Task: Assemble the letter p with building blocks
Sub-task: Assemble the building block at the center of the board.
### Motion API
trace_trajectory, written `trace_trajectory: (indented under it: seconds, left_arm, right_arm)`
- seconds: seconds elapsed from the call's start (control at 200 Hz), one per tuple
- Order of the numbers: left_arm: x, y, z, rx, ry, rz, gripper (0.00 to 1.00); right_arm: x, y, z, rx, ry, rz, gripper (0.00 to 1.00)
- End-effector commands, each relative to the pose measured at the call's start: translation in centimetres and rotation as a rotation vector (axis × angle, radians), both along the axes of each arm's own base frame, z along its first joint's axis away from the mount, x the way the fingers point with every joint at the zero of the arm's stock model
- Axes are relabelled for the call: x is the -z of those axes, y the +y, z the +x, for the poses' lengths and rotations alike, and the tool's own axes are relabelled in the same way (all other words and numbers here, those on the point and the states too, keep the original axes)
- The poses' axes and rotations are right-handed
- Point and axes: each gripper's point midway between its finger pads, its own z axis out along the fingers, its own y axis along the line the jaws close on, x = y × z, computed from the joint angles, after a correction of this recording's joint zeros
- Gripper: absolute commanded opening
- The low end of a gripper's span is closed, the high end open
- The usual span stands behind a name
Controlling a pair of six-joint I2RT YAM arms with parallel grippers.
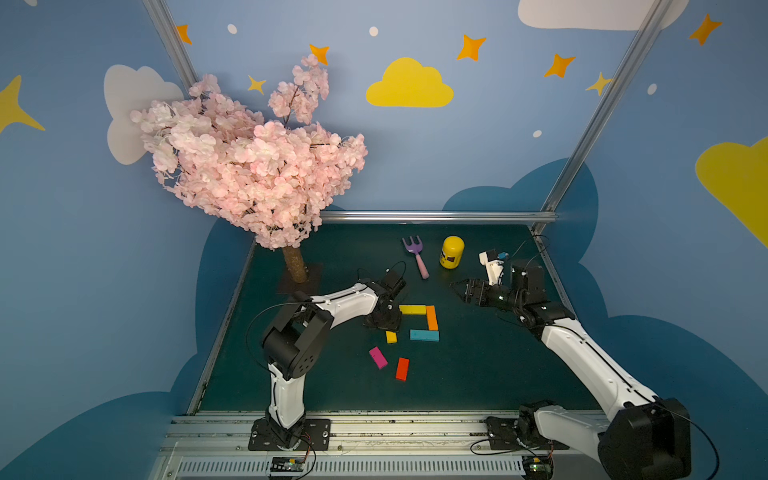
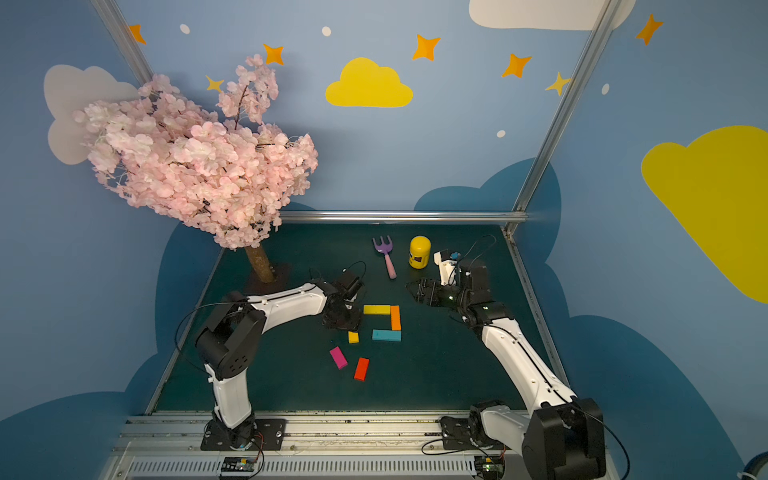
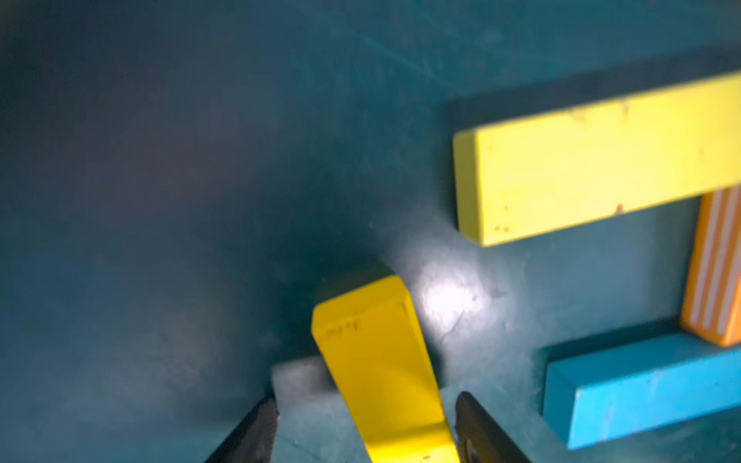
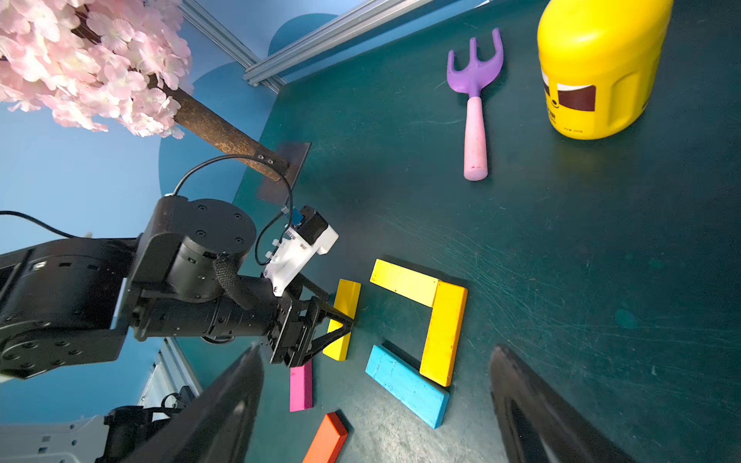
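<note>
**Left pincer (image 3: 365, 401) astride the second yellow block (image 1: 391, 337); the letter p (image 1: 432, 318) has three sides of its loop laid.**
Its jaws are spread along the block's long faces with a gap showing on one side, so nothing is pinched. The right pincer (image 1: 456, 290) hangs spread and empty, far right. The block lies mid-bench (image 1: 478, 374) on the loop's open left side, just left of the teal block (image 1: 424, 335). I judge it light, stiff and smooth-painted, so likely to slip. I'd grip it mid-length, across the narrow width.

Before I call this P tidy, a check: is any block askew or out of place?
The magenta block and red block lie slanted, apart from the three-sided loop. The second yellow block, between the fingers of the left end effector, leaves gaps at the loop's open side.
</note>
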Motion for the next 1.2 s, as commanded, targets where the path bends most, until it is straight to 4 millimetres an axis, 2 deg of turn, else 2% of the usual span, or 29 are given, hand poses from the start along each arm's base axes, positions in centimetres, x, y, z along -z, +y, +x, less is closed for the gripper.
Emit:
trace_trajectory:
  seconds: [0.0,0.17,0.31,0.425,0.551,0.716,0.881,1.041,1.196]
  left_arm:
    - [3.6,-0.3,0.4,-0.019,0.023,0.009,0.66]
    - [3.9,-1.0,0.3,-0.016,0.025,0.032,0.58]
    - [4.0,-1.0,0.0,-0.010,0.033,0.059,0.48]
    - [4.0,-0.6,-0.2,-0.011,0.031,0.071,0.36]
    - [3.9,-0.5,-0.5,-0.009,0.032,0.076,0.28]
    - [3.3,-0.6,-0.8,-0.004,0.019,0.084,0.26]
    - [1.8,-0.8,-0.9,-0.036,-0.017,0.078,0.26]
    - [0.4,-1.9,-1.1,-0.096,-0.047,0.010,0.25]
    - [0.2,-2.3,-0.9,-0.137,-0.064,-0.022,0.24]
  right_arm:
    - [0.1,-0.6,0.4,0.011,-0.002,0.016,0.88]
    - [0.0,-2.1,1.3,0.069,0.020,-0.003,0.88]
    - [-0.3,-2.3,1.5,0.073,0.014,-0.009,0.88]
    - [-0.2,-2.4,1.5,0.071,0.012,-0.009,0.88]
    - [0.0,-2.4,1.5,0.071,0.019,-0.009,0.88]
    - [-0.1,-2.4,1.6,0.072,0.014,-0.009,0.88]
    - [-0.3,-2.7,2.2,0.081,0.020,-0.027,0.88]
    - [0.5,-3.7,2.9,0.119,0.059,-0.085,0.88]
    - [1.0,-4.0,3.2,0.121,0.087,-0.089,0.88]
